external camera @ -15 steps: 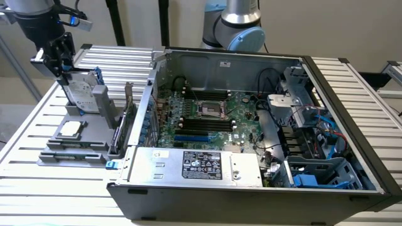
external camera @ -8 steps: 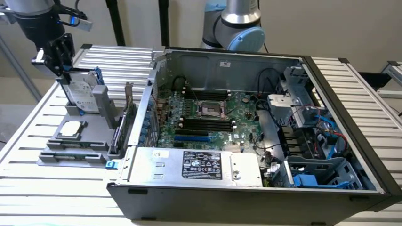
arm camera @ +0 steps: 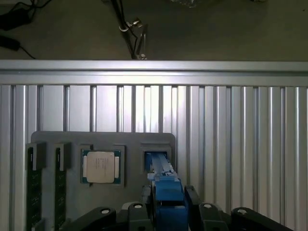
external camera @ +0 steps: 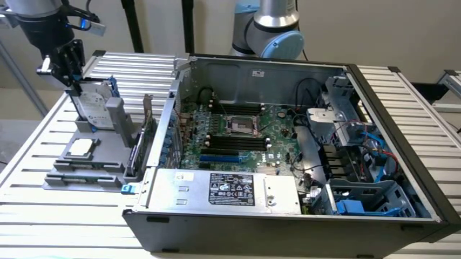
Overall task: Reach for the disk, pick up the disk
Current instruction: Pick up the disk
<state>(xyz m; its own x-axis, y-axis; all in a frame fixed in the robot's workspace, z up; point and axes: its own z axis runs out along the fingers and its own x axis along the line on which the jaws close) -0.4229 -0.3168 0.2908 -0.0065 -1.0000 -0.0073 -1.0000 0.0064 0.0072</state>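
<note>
The disk (external camera: 94, 106), silver-grey with a white label and a blue carrier, stands on edge in a slot of the grey holder (external camera: 79, 174) at the exterior view's left. My gripper (external camera: 70, 81) reaches down from above onto its top edge. In the wrist view the disk (arm camera: 161, 166) appears edge-on, its lower end still in the holder (arm camera: 134, 139) slot. My gripper (arm camera: 168, 198) is shut on the blue carrier, with a dark finger pressed against each side.
A small square chip (external camera: 81, 145) (arm camera: 100, 166) lies in the holder beside the disk's slot. An open computer case (external camera: 288, 229) with a silver power supply box (external camera: 223, 189) occupies the slatted metal table (external camera: 36, 135). A second arm (external camera: 270, 32) stands behind.
</note>
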